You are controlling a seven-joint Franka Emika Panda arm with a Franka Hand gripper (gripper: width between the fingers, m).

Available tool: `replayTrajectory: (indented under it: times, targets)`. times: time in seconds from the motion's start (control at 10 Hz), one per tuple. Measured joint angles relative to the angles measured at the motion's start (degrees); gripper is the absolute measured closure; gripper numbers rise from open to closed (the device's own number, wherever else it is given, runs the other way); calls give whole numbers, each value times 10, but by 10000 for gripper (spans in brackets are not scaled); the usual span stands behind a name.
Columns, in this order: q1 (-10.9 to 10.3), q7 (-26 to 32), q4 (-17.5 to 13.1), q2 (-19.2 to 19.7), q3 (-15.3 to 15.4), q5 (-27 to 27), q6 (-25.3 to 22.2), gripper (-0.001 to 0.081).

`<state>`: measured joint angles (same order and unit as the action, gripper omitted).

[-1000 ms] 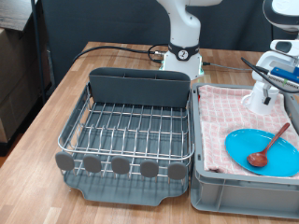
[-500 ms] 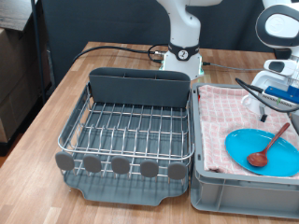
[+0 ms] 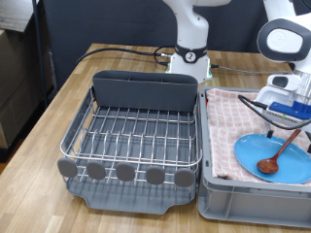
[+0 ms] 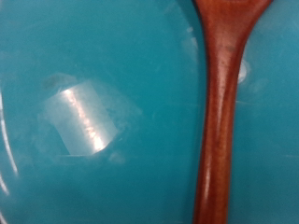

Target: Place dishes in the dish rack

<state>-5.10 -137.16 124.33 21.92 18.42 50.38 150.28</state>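
The light-blue plate (image 3: 255,150) lies flat in the grey crate on the exterior view's right. The brown wooden spoon (image 3: 277,155) rests on it, bowl at the plate's near edge. My gripper (image 3: 289,124) hangs just above the spoon's handle end, over the plate. The wrist view is filled by the plate (image 4: 93,84) with the spoon handle (image 4: 224,121) running across it; no fingers show there. The dish rack (image 3: 136,136), with its dark grey caddy (image 3: 146,89) at the back, holds no dishes. I cannot make out the white mug.
The grey crate (image 3: 224,189) lined with pink checked cloth (image 3: 228,112) stands against the rack's right side. Round grey discs (image 3: 124,173) line the rack's front edge. The robot base (image 3: 190,58) and black cables (image 3: 117,53) are behind the rack on the wooden table.
My hand has moved from the exterior view's right edge leftward and down, closer over the plate and spoon. Plate, spoon and rack have not moved.
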Motion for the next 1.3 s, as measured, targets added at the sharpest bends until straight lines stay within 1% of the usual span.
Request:
replayTrajectory:
  times: [0.2, 0.5, 0.6, 0.7, 0.8, 0.9, 1.0, 1.1, 1.2, 1.3]
  targets:
    - [-1, -18, 0, 11, -7, 18, 23, 3]
    - [-2, -24, 0, 19, -9, 19, 29, 3]
    - [-3, -26, 0, 19, -10, 19, 29, 74]
    - [-4, -27, 0, 19, -10, 19, 28, 253]
    - [-5, -28, 0, 19, -11, 19, 28, 253]
    - [-5, -28, 0, 19, -11, 19, 28, 453]
    - [-5, -28, 0, 20, -11, 19, 28, 453]
    - [-5, -28, 0, 20, -11, 19, 28, 611]
    - [-5, -28, 0, 20, -11, 19, 27, 611]
    - [-6, -28, 0, 20, -11, 19, 23, 717]
